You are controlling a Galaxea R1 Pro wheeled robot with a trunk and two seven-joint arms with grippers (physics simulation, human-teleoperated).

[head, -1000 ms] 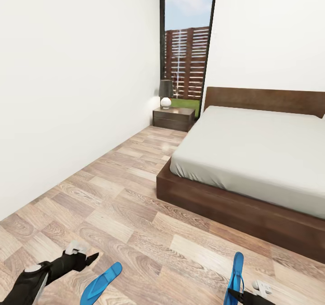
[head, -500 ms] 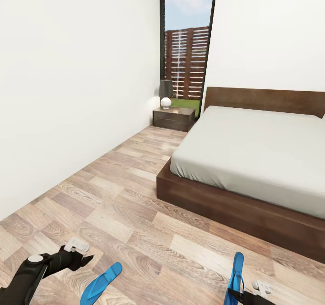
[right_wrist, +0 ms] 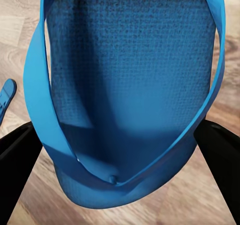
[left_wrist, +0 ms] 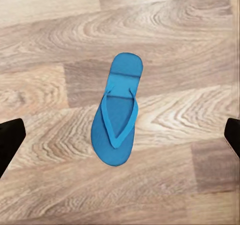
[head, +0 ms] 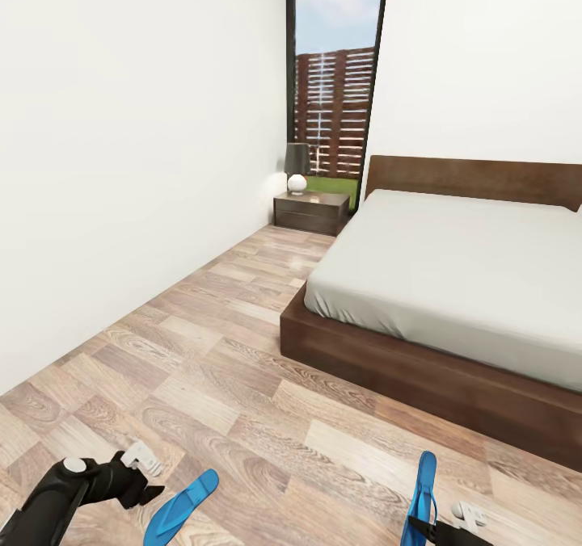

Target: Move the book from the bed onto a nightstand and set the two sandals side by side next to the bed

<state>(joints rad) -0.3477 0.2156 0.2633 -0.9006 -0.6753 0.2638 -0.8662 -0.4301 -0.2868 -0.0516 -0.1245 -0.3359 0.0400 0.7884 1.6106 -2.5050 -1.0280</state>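
**One sandal in the right gripper, the other under my left**

I'm facing into the bedroom (head: pixel 121 166), looking along the gap between the white wall and the bed (head: pixel 453 287). The bed's dark frame and pale mattress take up the right side of my head view, and the nightstand (head: pixel 311 211) sits at the far end beside the headboard, under the tall window (head: pixel 335 86), with a small lamp (head: pixel 297 166) on its top. I can't see the book from here.

Down at the bottom of my head view, the left gripper (head: pixel 149 473) hangs above the wood floor (head: pixel 242 352), just beside a blue sandal (head: pixel 184 506) that lies flat on the planks. My left wrist camera looks straight down on that sandal (left_wrist: pixel 117 117), straps up, with the gripper's two dark fingertips (left_wrist: pixel 10 140) spread wide at the edges of the picture, well clear of it. So that one is open and holding nothing.

On the other side, the right gripper (head: pixel 432 526) has the second sandal (head: pixel 422 497), which stands up on edge near the foot of the bed frame. Up close in the right wrist camera, its blue sole and strap (right_wrist: pixel 130 85) sit between the black fingers (right_wrist: pixel 17 155), which press in on either side. The two sandals are well apart.
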